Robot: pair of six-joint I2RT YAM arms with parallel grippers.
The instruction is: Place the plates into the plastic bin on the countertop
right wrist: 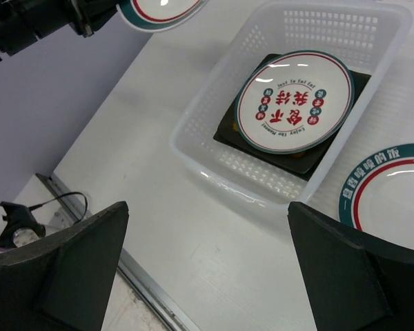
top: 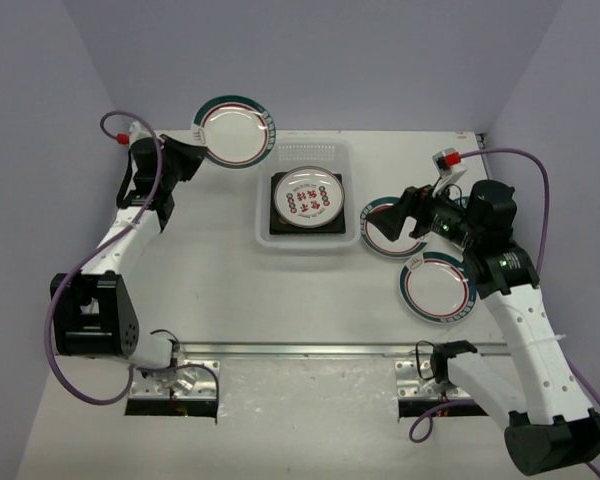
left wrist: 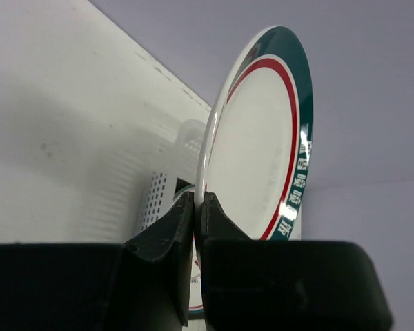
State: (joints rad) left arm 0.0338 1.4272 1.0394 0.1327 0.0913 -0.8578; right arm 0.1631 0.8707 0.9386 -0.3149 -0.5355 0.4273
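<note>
My left gripper (top: 198, 152) is shut on the rim of a round white plate with a green-red rim band (top: 235, 130), held in the air left of and behind the plastic bin (top: 263, 222). In the left wrist view the gripper (left wrist: 198, 201) pinches the plate (left wrist: 262, 131) edge-on. The bin holds a red-patterned round plate (top: 308, 194) on a dark square plate (top: 280, 223); both show in the right wrist view (right wrist: 294, 101). My right gripper (top: 398, 220) is open and empty above a banded plate (top: 388, 227) right of the bin. Another banded plate (top: 437, 287) lies on the countertop (top: 210, 290).
The metal front edge (top: 310, 349) runs along the near side. Purple cables loop by both arms. In the right wrist view the bin wall (right wrist: 241, 183) and a banded plate (right wrist: 393, 196) lie ahead of my open fingers.
</note>
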